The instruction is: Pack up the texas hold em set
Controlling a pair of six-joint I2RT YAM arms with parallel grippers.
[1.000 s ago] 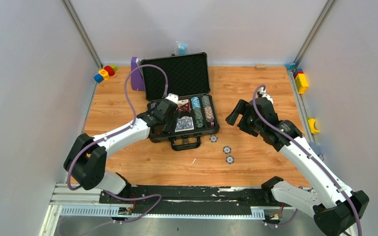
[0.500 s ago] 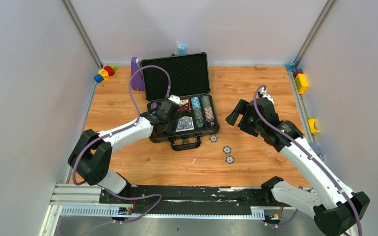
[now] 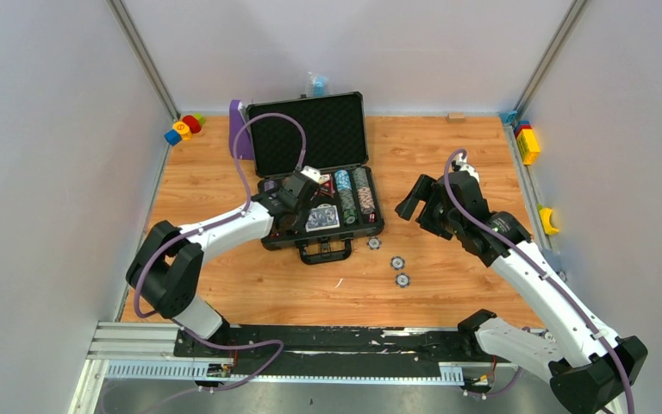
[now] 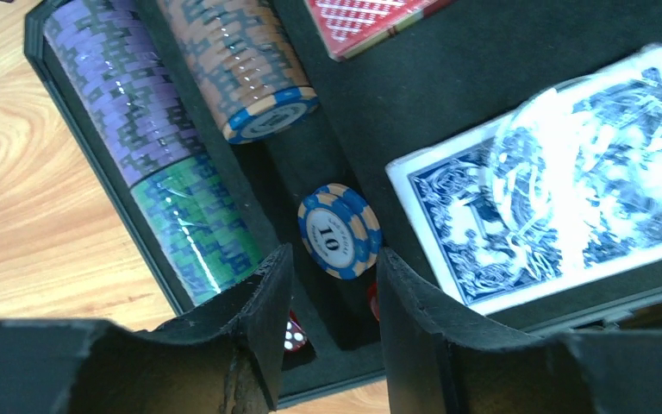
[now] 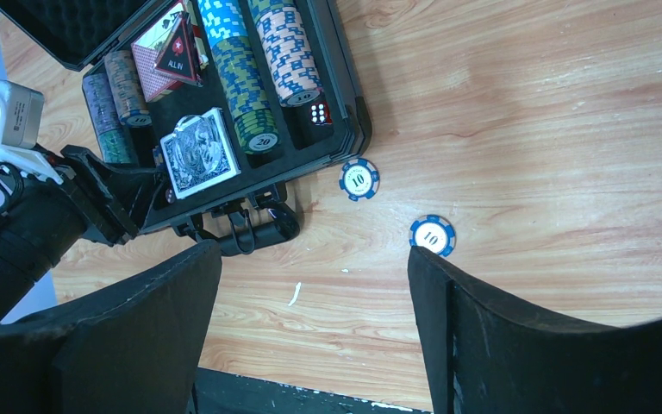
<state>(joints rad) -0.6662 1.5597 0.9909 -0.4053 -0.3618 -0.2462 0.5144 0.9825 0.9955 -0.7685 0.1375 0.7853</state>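
Note:
The dark grey briefcase [image 3: 310,134] lies open at the table's middle, lid up. Its tray holds rows of chips [image 4: 151,164], a blue card deck [image 4: 560,172] with a clear round button on it, a red deck [image 4: 362,21] and red dice [image 4: 293,332]. My left gripper [image 4: 334,267] is closing over the tray's left slots [image 3: 296,216]. A blue "10" chip [image 4: 339,231] lies in the foam slot just past its fingertips. Three loose chips [image 3: 396,262] lie on the wood in front of the case; two show in the right wrist view [image 5: 432,235]. My right gripper [image 5: 315,254] is open and empty, held above the table right of the case [image 3: 414,205].
A purple stand [image 3: 240,129] leans at the case's left. Coloured toy blocks sit at the back left corner [image 3: 185,128] and along the right wall [image 3: 527,142]. The case handle [image 5: 250,226] sticks out toward the arms. Grey walls close in three sides.
My left gripper has come down a little and is closing. The right arm and the loose chips have not moved.

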